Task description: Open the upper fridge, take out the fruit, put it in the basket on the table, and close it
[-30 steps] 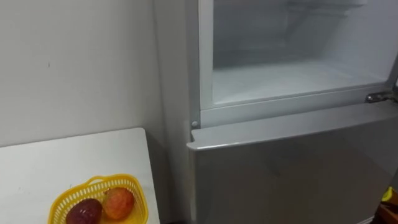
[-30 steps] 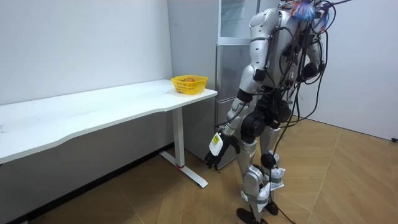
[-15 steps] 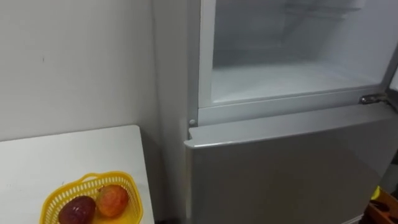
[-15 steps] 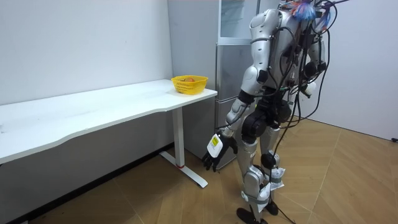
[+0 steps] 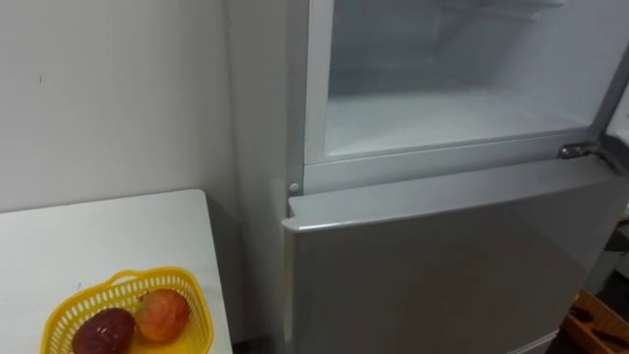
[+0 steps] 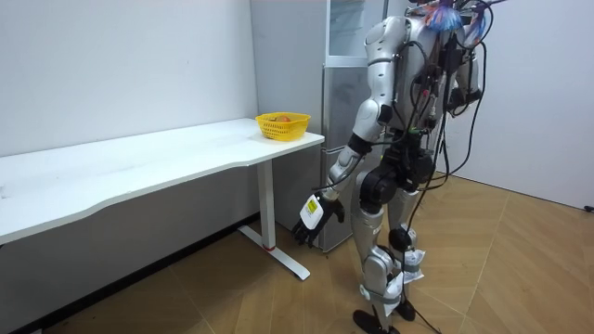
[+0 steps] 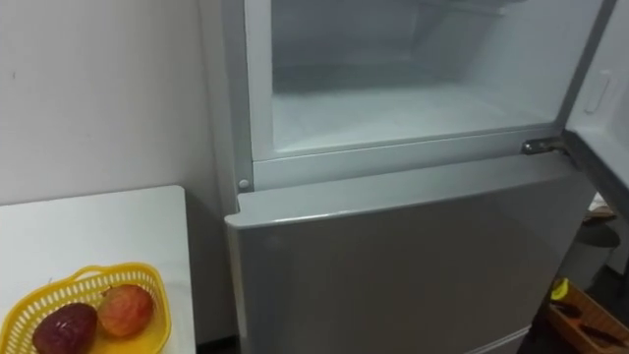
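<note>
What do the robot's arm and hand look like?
Its left arm is shiny silver-grey, with rounded shells and black joints. The left hand is black, with a small white tag on its back. Dark cables hang around its upper body.

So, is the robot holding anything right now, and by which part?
The left hand hangs open and empty, low beside the fridge. For the right hand, it cannot be told.
</note>
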You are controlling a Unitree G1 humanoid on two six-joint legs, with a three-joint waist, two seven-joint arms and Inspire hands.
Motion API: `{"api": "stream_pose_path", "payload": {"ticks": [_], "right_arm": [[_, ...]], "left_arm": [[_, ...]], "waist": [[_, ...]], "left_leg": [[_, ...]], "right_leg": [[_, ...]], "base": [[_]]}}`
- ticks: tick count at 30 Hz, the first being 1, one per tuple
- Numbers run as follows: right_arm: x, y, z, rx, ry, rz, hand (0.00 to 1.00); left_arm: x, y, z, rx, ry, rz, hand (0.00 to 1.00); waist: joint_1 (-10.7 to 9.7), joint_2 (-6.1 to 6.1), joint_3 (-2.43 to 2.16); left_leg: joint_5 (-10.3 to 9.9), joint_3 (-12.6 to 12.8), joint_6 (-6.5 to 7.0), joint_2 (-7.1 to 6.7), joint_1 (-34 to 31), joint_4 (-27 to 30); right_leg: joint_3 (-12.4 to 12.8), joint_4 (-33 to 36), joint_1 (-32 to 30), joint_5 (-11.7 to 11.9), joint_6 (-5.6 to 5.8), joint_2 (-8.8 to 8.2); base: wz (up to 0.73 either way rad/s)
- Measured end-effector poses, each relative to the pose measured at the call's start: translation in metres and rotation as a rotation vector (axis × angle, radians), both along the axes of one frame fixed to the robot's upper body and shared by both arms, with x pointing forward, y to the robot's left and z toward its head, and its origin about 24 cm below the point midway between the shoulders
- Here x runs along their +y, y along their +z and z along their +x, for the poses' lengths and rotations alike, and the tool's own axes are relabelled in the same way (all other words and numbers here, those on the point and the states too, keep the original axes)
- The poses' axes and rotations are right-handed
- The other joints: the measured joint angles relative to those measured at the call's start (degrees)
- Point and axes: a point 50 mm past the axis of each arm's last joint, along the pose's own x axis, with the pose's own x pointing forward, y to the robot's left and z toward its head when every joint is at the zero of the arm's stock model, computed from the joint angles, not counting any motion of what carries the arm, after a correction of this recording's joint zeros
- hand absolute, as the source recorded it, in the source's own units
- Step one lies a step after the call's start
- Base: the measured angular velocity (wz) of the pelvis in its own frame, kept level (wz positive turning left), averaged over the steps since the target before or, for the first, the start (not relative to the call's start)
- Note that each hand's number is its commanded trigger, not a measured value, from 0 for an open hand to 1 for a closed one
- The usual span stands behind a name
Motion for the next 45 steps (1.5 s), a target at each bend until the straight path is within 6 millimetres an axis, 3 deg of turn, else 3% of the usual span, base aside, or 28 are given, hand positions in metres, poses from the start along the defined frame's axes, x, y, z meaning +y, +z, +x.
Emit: {"api": "stream_pose_path", "payload": {"ticks": [8, 13, 17, 28, 35, 38, 45], "right_arm": [[0.003, 0.02, 0.013, -0.148, 0.143, -0.125, 0.0], [0.011, 0.038, 0.023, -0.241, 0.26, -0.216, 0.0], [0.017, 0.053, 0.029, -0.328, 0.331, -0.277, 0.0], [0.024, 0.055, 0.033, -0.346, 0.365, -0.261, 0.0], [0.032, 0.103, 0.033, -0.501, 0.34, -0.405, 0.0], [0.033, 0.111, 0.03, -0.461, 0.308, -0.47, 0.0], [0.029, 0.109, 0.025, -0.258, 0.181, -0.548, 0.0]], "left_arm": [[0.0, -0.001, -0.013, 0.04, 0.001, -0.008, 0.0], [-0.001, -0.001, -0.015, 0.06, -0.03, -0.001, 0.0], [-0.002, -0.002, -0.019, 0.074, -0.029, 0.011, 0.0], [0.0, -0.002, -0.02, 0.05, 0.018, 0.03, 0.0], [0.001, -0.002, -0.021, 0.053, 0.019, 0.054, 0.0], [0.002, -0.001, -0.021, 0.05, 0.021, 0.077, 0.0], [0.001, -0.003, -0.015, 0.061, -0.017, 0.076, 0.0]], "waist": [[0.9, 1.27, -0.03], [1.6, 1.34, 0.04], [2.2, 0.56, 0.11], [2.2, 0.42, 0.17], [2.0, -0.03, 0.17], [2.1, -0.34, 0.14], [1.6, -0.18, 0.08]], "left_leg": [[0.0, -0.5, 0.0, 0.04, 0.1, 0.0], [0.1, -0.1, -0.09, 0.09, 0.7, 0.0], [0.0, 0.1, -0.12, 0.12, 1.5, 0.0], [0.0, -0.1, -0.13, 0.13, 1.7, 0.0], [0.0, -0.2, -0.13, 0.15, 1.7, 0.3], [0.0, -0.3, -0.14, 0.14, 1.6, 0.3], [0.0, -0.7, -0.12, 0.11, 0.4, 0.3]], "right_leg": [[-0.3, -0.5, 0.6, 0.0, 0.04, 0.0], [-0.2, 0.3, 1.0, 0.0, -0.06, -0.01], [-0.4, -0.3, 1.8, -0.4, -0.08, -0.08], [-0.4, 0.6, 1.7, -0.4, -0.17, -0.12], [-0.4, 0.3, 2.0, -0.4, -0.18, -0.09], [-0.5, 0.3, 1.9, -0.4, -0.18, -0.1], [-1.2, 0.3, 0.9, -0.3, -0.22, -0.19]], "base": [[0.03], [-0.04], [0.01], [0.0], [0.0], [0.0], [0.03]]}}
